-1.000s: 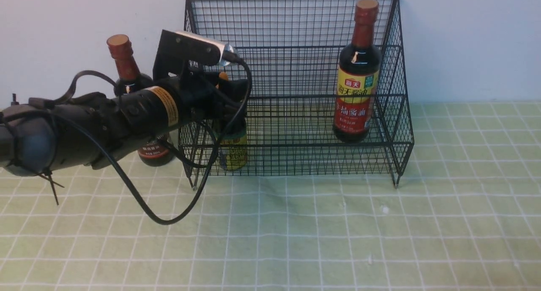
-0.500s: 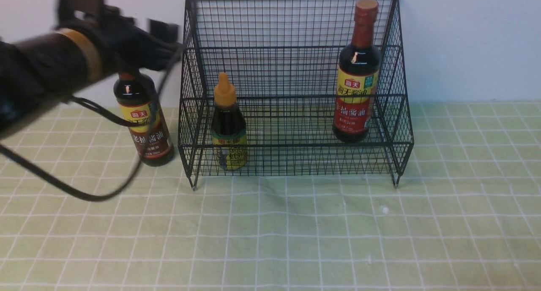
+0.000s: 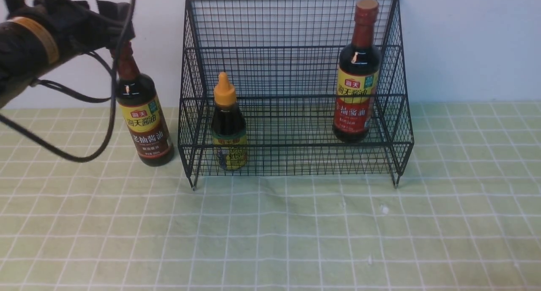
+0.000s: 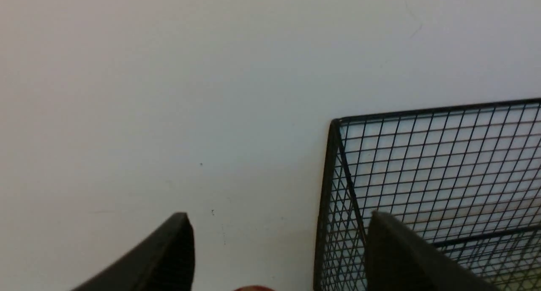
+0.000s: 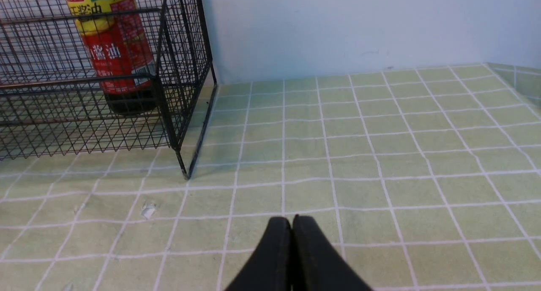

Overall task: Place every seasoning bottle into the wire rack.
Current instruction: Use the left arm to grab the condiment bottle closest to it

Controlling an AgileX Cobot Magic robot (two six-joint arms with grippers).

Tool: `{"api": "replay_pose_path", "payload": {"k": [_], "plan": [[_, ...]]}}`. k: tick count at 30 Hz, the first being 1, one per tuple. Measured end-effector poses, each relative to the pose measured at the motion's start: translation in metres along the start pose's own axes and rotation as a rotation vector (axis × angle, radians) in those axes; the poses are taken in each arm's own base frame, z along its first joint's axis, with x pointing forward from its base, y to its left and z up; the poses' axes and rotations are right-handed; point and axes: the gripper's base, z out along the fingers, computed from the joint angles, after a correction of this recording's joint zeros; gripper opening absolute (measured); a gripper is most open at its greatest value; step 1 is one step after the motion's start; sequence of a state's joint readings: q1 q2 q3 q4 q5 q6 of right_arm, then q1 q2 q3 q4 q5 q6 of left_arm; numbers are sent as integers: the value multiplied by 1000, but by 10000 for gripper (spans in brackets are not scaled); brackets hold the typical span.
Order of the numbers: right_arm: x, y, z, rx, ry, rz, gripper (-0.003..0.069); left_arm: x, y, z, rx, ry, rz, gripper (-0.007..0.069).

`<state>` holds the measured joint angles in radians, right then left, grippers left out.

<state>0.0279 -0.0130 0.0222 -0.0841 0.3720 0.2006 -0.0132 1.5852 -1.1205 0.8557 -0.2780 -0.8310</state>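
Note:
The black wire rack [image 3: 296, 46] stands against the wall. Inside it, the short bottle with the orange-yellow nozzle cap [image 3: 228, 124] stands at the left, and a tall red-labelled bottle [image 3: 357, 92] stands at the right. Another tall bottle with a brown label [image 3: 144, 118] stands on the table, just left of the rack. My left gripper [image 3: 120, 33] is at that bottle's cap and hides it. In the left wrist view this gripper [image 4: 280, 215] is open, and a sliver of the red cap [image 4: 253, 288] shows between the fingers. My right gripper [image 5: 291, 218] is shut and empty, low over the table.
A green checked cloth [image 3: 296, 232] covers the table, and a white wall runs close behind the rack. The rack's right corner foot [image 5: 184, 175] and the red-labelled bottle [image 5: 118, 50] show in the right wrist view. The left arm's cable [image 3: 84, 158] hangs beside the brown-labelled bottle.
My left gripper let go of the short bottle in the rack. It then pulled out, rose and moved left to the cap of the brown-labelled bottle.

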Motion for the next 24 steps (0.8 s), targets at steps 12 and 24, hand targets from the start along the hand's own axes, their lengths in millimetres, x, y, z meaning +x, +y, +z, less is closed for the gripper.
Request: {"api": "replay_pose_path", "payload": {"k": [12,24], "plan": [[0,0,0,0,0,0,-14,40,10,42,-9,117,-7,491],[0,0,0,0,0,0,-14,46,11,44,-21,145,-36,259]]}}
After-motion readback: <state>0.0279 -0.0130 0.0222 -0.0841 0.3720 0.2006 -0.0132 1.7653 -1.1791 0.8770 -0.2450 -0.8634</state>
